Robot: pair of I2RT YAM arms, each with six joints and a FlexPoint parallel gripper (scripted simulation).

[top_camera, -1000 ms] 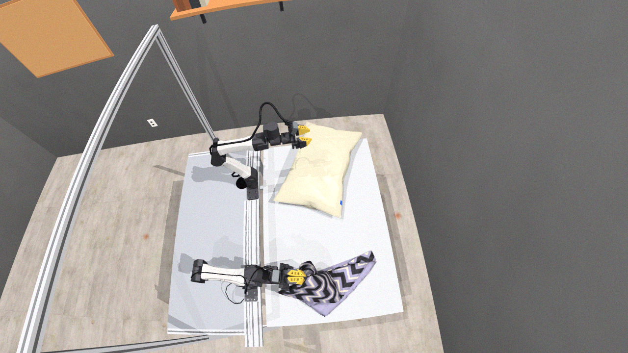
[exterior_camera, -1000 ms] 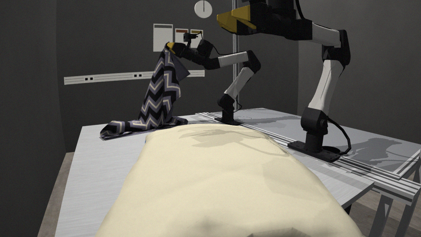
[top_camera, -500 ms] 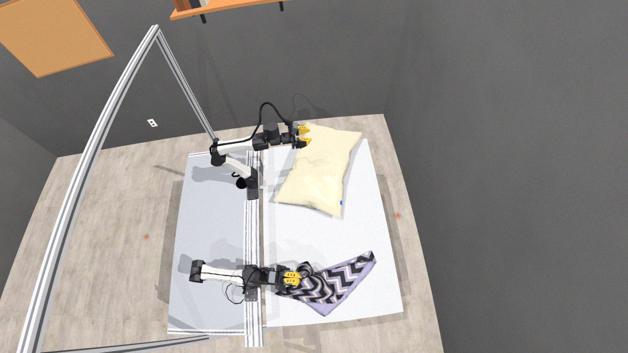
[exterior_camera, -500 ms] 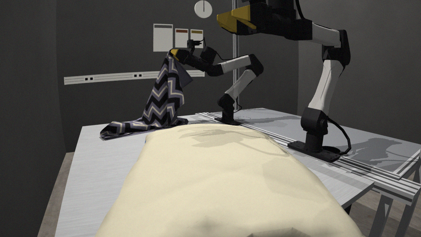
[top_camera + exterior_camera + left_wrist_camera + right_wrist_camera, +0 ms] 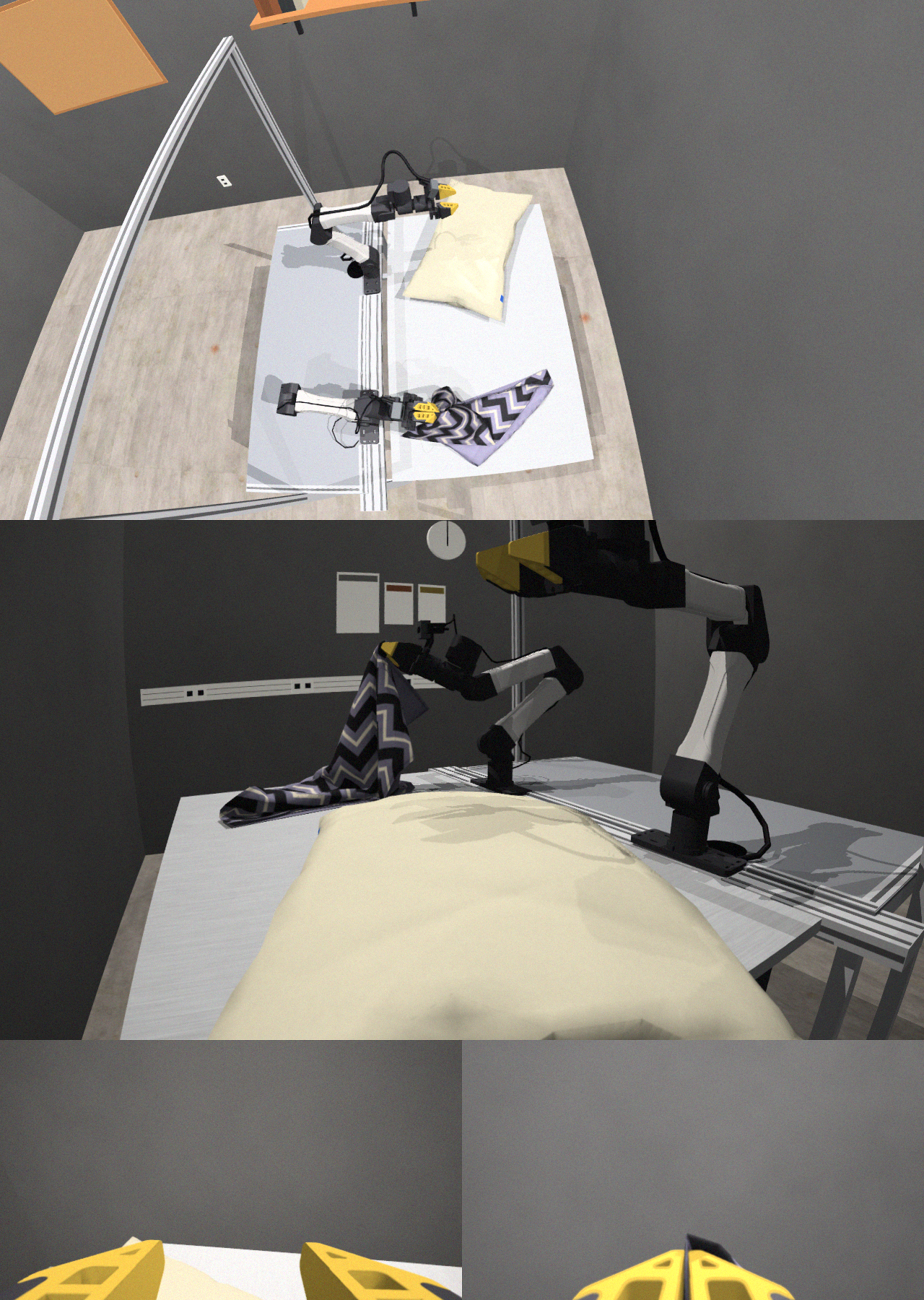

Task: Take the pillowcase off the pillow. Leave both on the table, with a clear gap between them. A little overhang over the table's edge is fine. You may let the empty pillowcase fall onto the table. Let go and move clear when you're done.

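The right gripper (image 5: 425,412) (image 5: 386,648) (image 5: 686,1261) pinches the raised pillowcase (image 5: 491,414) (image 5: 375,726) (image 5: 707,1245), its lower part on the white table (image 5: 452,342) (image 5: 213,869) (image 5: 267,1264). Well apart, the pillow (image 5: 478,239) (image 5: 484,921) (image 5: 188,1282) slightly overhangs the edge; the left gripper (image 5: 452,199) (image 5: 513,568) (image 5: 232,1252), partly open, hangs empty above. Dark walls (image 5: 743,226) (image 5: 258,739) (image 5: 231,1141) (image 5: 693,1137) stand beyond.

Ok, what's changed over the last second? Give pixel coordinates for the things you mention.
The right gripper (image 5: 437,412) (image 5: 382,645) (image 5: 686,1261) sank and drew back toward its base, keeping hold of the black-purple-cream zigzag fabric pillowcase (image 5: 517,407) (image 5: 362,739) (image 5: 707,1244), whose raised part sank too. The plump cream pillow (image 5: 478,245) (image 5: 452,908) (image 5: 180,1280) and open left gripper (image 5: 457,198) (image 5: 494,552) (image 5: 232,1252) stayed put.
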